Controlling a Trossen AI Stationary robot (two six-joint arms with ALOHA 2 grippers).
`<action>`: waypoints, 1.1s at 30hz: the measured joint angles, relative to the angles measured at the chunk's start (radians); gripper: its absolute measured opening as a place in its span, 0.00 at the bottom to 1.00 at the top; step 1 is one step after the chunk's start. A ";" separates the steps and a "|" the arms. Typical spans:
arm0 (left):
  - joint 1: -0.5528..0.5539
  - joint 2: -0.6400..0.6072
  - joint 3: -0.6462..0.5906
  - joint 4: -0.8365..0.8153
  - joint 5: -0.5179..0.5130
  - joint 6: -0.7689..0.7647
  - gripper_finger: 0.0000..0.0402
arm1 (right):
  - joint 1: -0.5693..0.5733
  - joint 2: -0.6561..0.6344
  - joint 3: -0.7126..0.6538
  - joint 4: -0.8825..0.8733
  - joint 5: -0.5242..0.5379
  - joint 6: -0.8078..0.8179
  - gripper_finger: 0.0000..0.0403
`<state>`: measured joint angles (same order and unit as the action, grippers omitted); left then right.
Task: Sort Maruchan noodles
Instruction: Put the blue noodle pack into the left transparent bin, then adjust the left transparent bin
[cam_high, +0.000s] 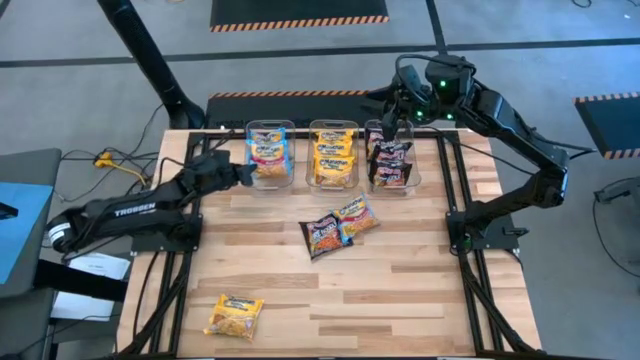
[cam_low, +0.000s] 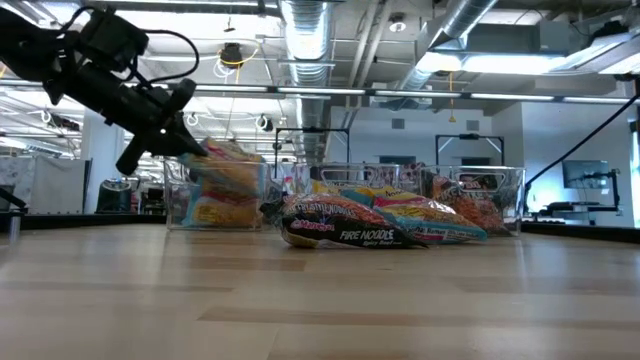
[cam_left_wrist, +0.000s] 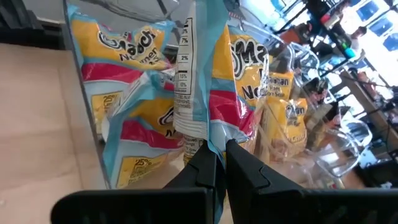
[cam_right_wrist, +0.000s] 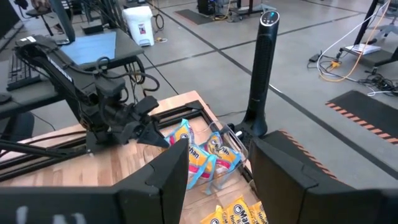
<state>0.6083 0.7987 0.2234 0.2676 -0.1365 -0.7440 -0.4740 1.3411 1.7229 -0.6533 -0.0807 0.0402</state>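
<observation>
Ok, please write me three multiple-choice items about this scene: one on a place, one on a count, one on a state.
1. Where does the lone yellow-orange packet lie?
A. in the middle bin
B. on the table, near the corner on the left arm's side, far from the clear bins
C. under the right arm

2. How many packets lie on the table outside the clear bins?
A. one
B. three
C. five

3. The right gripper is:
A. open and empty
B. shut on a dark packet
C. shut on a bin's wall

Key: 1 B, it lies alone there in the high view. 2 B, a dark maroon packet, a light blue-pink packet and the yellow-orange one. 3 A, its fingers stand apart with nothing between them.
</observation>
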 joint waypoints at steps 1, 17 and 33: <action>0.000 0.011 0.000 0.007 0.000 -0.009 0.00 | 0.000 0.000 0.000 0.000 0.000 0.000 0.49; 0.001 0.132 0.002 0.036 0.044 -0.110 0.25 | 0.000 0.000 0.000 -0.005 0.000 -0.023 0.49; 0.026 0.131 0.051 0.032 0.139 -0.089 0.38 | 0.000 0.000 0.000 -0.006 0.000 -0.026 0.49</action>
<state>0.6339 0.9295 0.2742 0.2997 0.0023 -0.8328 -0.4740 1.3411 1.7229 -0.6590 -0.0811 0.0147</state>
